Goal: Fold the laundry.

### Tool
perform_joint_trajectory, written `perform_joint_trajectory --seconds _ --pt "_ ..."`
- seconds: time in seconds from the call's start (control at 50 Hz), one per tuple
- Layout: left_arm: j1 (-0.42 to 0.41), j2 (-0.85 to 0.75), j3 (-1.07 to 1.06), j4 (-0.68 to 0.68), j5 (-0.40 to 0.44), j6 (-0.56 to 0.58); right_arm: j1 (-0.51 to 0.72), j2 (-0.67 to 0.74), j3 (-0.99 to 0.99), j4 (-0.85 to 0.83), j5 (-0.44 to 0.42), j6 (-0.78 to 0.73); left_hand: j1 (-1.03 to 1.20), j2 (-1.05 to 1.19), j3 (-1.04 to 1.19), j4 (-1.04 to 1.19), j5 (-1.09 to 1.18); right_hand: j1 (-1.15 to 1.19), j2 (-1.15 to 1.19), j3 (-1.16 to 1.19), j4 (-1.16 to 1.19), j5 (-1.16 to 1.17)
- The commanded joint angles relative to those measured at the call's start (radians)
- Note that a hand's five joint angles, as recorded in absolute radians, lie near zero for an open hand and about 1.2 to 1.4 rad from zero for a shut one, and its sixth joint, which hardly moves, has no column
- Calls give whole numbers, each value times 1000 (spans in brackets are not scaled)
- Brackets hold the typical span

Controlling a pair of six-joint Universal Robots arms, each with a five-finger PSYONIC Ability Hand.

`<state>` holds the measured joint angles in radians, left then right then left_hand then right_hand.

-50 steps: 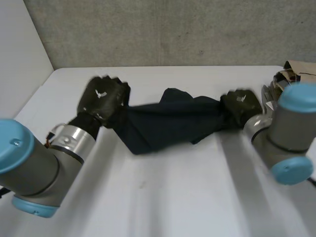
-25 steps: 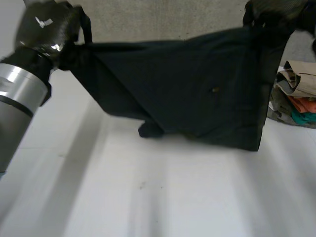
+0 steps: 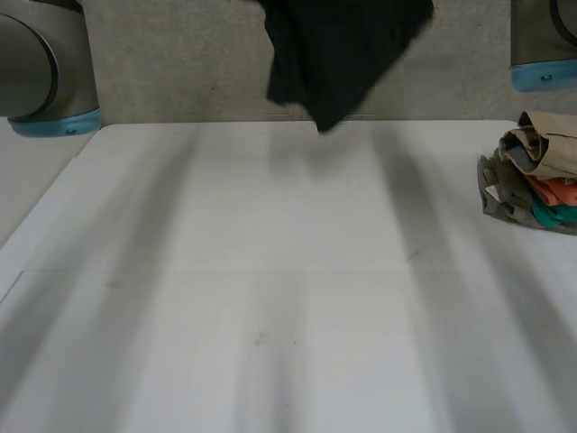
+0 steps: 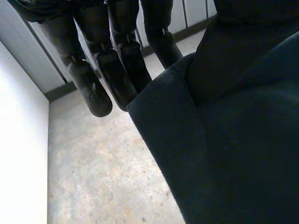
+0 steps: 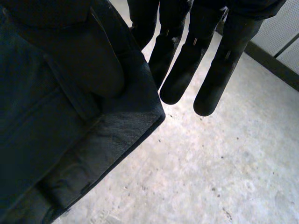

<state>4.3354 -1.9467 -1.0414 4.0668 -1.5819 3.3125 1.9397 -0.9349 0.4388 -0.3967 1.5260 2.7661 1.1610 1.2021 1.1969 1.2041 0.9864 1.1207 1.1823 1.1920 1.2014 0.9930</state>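
Cloth point(image 3: 338, 54): dark, suspended in the air above the far edge of the counter point(image 3: 288, 271). It does not touch the counter. Its lower end hangs to a point in front of the grey wall.

Left arm point(image 3: 41, 63) and right arm point(image 3: 545, 41): both raised, one to each side of the cloth.

Left hand point(image 4: 117, 60): the fingers point(image 4: 96, 93) are nearly straight and close together. In the left wrist view, a corner of the cloth sits just beside the fingertips. The thumb lies on the cloth face and pinches it against the innermost finger. The remaining fingers are clear of the cloth.

Right hand point(image 5: 173, 65): the fingers are straight. The thumb point(image 5: 93, 60) presses a hemmed corner of the cloth against the nearest finger. The other fingers extend past the hem and touch nothing. The cloth hangs from this pinch in folds under the palm.

Pile point(image 3: 532, 171): folded garments in tan, orange, teal and grey. It rests on the counter at the right edge, well apart from the cloth.
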Motion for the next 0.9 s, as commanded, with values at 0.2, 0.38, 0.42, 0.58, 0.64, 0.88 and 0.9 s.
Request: perform_joint_trajectory --seconds 0.2,0.38,0.42,0.58,0.64,0.88,0.9 --pt "-10 83 -635 -160 83 13 -10 126 227 544 -121 -29 235 194 199 192 235 276 214 204 195 229" --pt "-32 109 -894 -290 126 156 -10 163 506 746 -113 -216 235 194 199 192 235 276 214 204 195 229" --pt "-49 155 -923 -374 126 206 -10 148 553 751 -113 -221 235 194 199 192 235 276 214 204 195 229" --pt "-71 343 -976 -724 123 280 -12 -132 820 898 -115 -293 235 194 199 192 235 276 214 204 195 229" --pt "-82 420 -997 -883 126 294 -8 -225 948 981 -116 -367 235 194 199 192 235 276 214 204 195 229" --pt "-142 479 -991 -1174 189 377 -80 -469 1299 987 -115 -623 235 194 199 192 235 276 214 204 195 229" --pt "-138 477 -984 -1143 189 377 -85 -470 1304 974 -118 -622 175 133 139 132 175 276 214 204 195 229"
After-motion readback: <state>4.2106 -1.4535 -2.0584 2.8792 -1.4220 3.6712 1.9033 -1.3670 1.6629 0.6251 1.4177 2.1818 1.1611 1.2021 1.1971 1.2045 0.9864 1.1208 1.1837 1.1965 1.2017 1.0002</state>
